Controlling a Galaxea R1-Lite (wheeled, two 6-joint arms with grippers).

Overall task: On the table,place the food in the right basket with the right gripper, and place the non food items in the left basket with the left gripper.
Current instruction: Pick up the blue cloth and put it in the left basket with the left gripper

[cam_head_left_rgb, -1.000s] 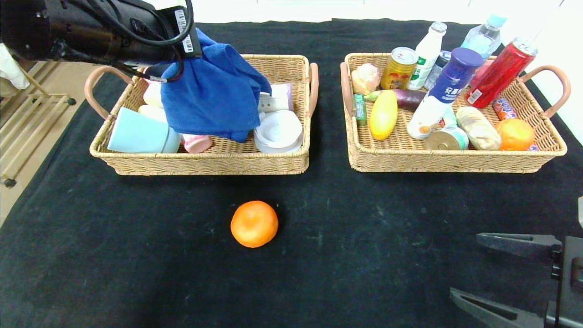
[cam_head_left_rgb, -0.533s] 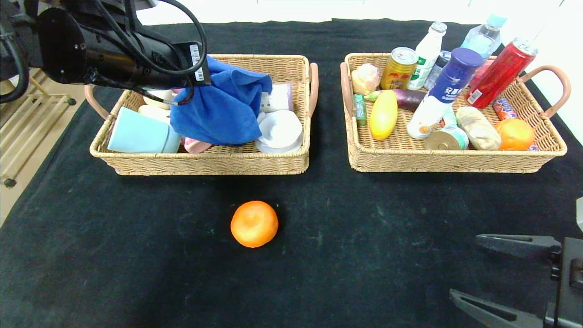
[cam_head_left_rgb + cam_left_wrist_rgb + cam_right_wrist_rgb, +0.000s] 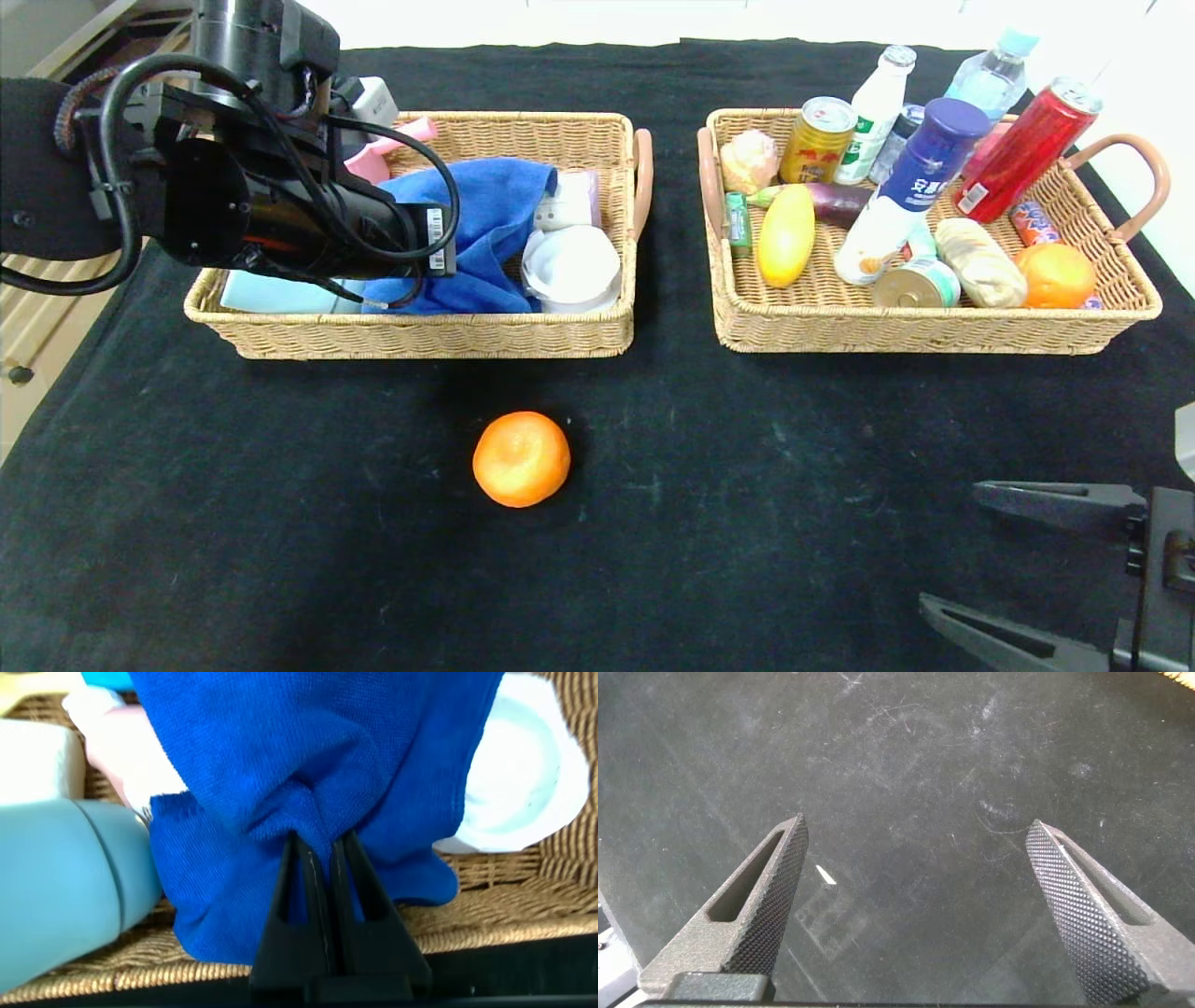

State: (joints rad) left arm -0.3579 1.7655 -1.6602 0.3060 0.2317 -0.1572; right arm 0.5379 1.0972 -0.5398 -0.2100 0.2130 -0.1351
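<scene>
- Blue towel (image 3: 485, 224) sitting in left basket (image 3: 420, 336), upper left of frame, left tool (image 3: 322, 873) pinching it shut.
- Next: releasing towel; wide-open, empty right tool (image 3: 1036, 560), lower right, going for orange (image 3: 521, 458) at bench centre.

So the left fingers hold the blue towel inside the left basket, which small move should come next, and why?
Probably the left gripper should open. Its fingers are shut on the blue towel, which already lies low in the left basket over the other items. Opening would leave it there. Afterwards, the orange fruit on the table waits for the open right gripper.
</scene>
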